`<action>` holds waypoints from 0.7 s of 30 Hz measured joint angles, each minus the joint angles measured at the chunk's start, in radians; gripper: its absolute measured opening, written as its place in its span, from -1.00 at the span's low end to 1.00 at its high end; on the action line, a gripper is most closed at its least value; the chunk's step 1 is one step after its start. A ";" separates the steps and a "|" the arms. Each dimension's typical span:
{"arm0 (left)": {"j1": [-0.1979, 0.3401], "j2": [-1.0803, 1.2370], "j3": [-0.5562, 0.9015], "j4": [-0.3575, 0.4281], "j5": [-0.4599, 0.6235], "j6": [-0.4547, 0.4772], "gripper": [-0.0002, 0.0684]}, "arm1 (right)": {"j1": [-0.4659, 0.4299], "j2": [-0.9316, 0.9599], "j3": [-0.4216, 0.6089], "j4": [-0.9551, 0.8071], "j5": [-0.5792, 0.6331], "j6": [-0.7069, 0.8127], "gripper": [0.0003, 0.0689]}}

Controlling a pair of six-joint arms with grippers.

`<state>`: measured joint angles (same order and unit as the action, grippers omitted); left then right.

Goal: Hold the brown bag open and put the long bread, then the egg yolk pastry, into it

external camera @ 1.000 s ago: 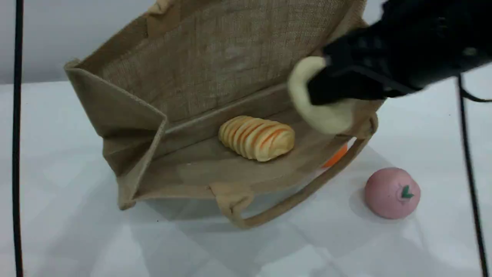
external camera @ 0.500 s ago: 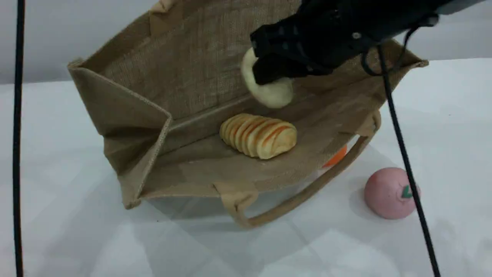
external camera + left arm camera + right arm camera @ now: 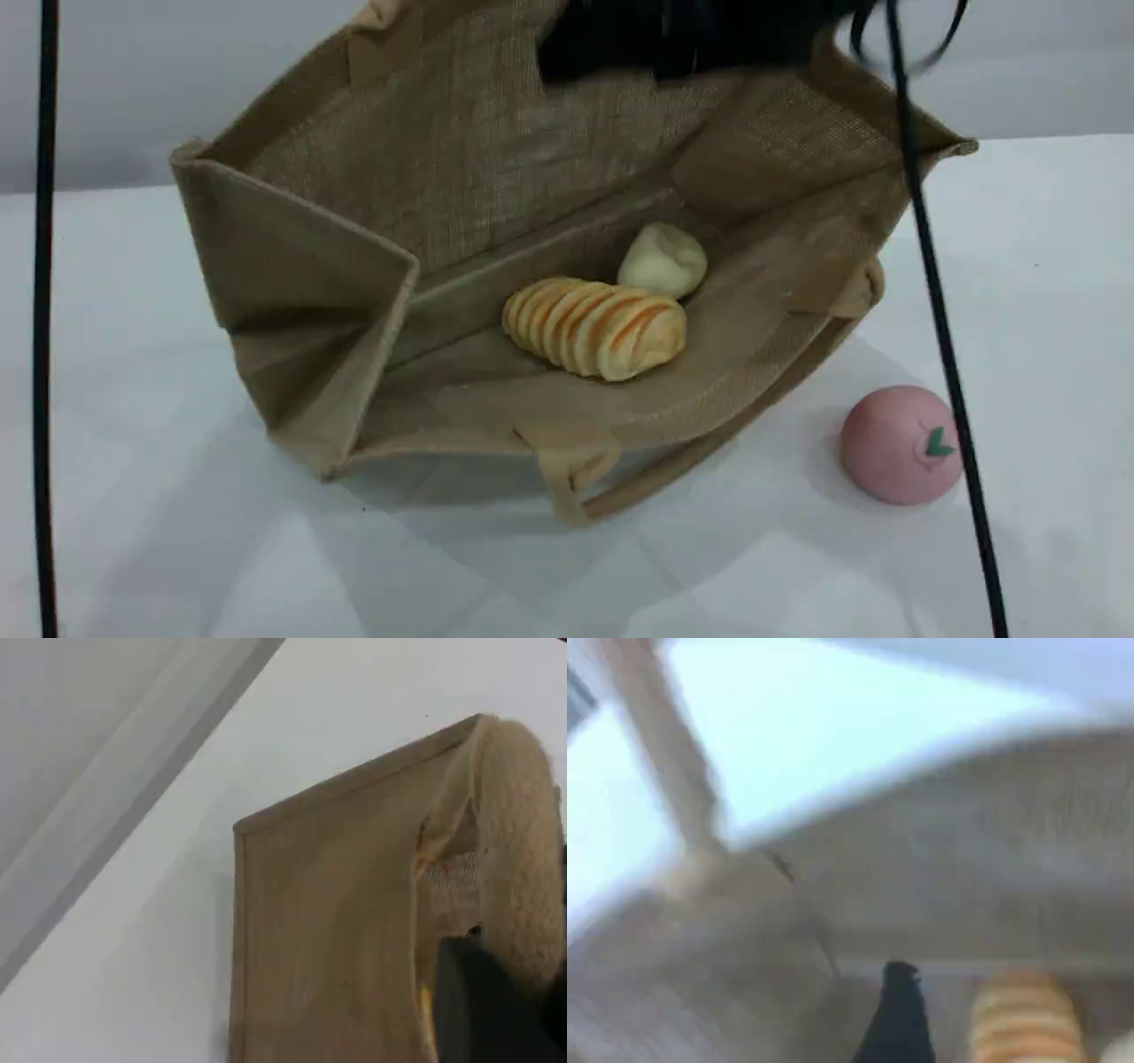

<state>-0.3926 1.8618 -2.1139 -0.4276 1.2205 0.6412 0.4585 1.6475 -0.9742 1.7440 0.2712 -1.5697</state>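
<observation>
gaping woven brown bag [image 3: 461,177], ridged long bread [image 3: 594,326], lumpy egg yolk pastry [image 3: 663,260]

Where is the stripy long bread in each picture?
Scene view: the long bread lies in the middle, inside the brown bag.
Left wrist view: I cannot make it out; only the outside of the bag shows.
Right wrist view: blurry, at the bottom edge, right of centre.
Shared landmark: the brown bag, which also fills much of the right wrist view.
</observation>
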 joint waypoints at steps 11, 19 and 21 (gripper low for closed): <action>0.000 0.030 0.164 -0.081 -0.006 -0.018 -0.73 | -0.002 -0.370 0.000 -0.423 0.057 0.415 0.59; 0.000 0.070 0.270 -0.123 -0.012 -0.022 -0.73 | -0.002 -0.533 0.000 -0.944 0.316 0.920 0.59; 0.000 0.087 0.278 -0.126 -0.033 -0.022 -0.73 | -0.002 -0.576 0.000 -1.097 0.413 1.065 0.59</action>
<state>-0.3926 1.9492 -1.8361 -0.5541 1.1875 0.6191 0.4563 1.0718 -0.9742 0.6468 0.6838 -0.5051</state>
